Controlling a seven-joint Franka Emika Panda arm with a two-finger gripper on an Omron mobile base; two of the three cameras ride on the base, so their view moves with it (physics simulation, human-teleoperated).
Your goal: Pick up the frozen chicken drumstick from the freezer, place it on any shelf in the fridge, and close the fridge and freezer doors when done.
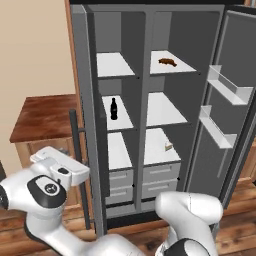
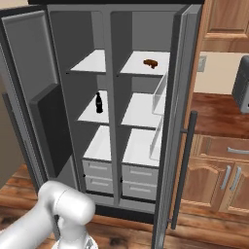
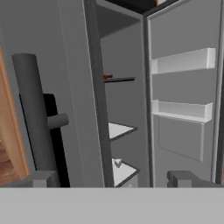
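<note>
- Two doors stand wide open: the freezer door (image 2: 29, 97) with its black panel on the left, and the fridge door (image 1: 220, 125) with its clear bins on the right.
- The drumstick (image 1: 167, 61) lies on the top shelf (image 1: 186, 67) of the wider right-hand compartment, the fridge. Its long axis runs roughly side to side along the shelf. It looks already placed, so closing the doors seems to be what is left.
- The pincer (image 3: 111, 180) is spread fully wide and holds nothing.
- It sits low, outside the freezer door. The drumstick is high up and to the right of it, well apart.
- The freezer door's dark bar handle (image 3: 33, 113) is just beside the pincer, to the left in the hand view, so that door is the nearer one to push.
- A black bottle (image 1: 114, 109) stands on a middle freezer shelf.
- No label or writing can be read.
</note>
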